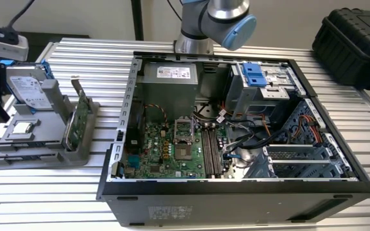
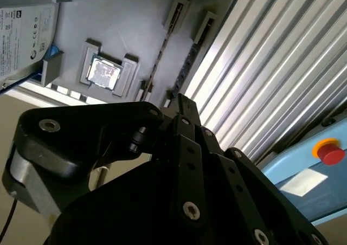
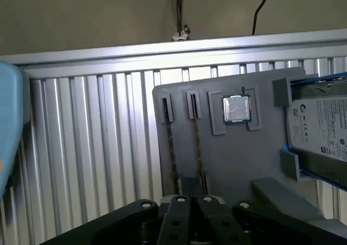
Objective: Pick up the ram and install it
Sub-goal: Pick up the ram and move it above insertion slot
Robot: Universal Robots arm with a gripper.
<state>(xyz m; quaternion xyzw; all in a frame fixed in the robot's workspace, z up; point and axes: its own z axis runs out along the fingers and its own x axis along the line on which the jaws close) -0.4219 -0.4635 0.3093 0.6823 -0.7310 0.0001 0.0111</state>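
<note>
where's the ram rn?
On edge in the grey holder's narrow slots, the ram sits beside the CPU, at the exterior view's left; the gripper is close by it.

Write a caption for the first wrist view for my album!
Tool near the ram standing in its grey holder, beside a silver chip and a hard drive.

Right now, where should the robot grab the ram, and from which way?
Best guess: pinch the ram by the two flat faces of its upper edge, coming straight down from above. It stands on edge in a slot of the gray holder, lower edge buried, with a second stick alongside.
</note>
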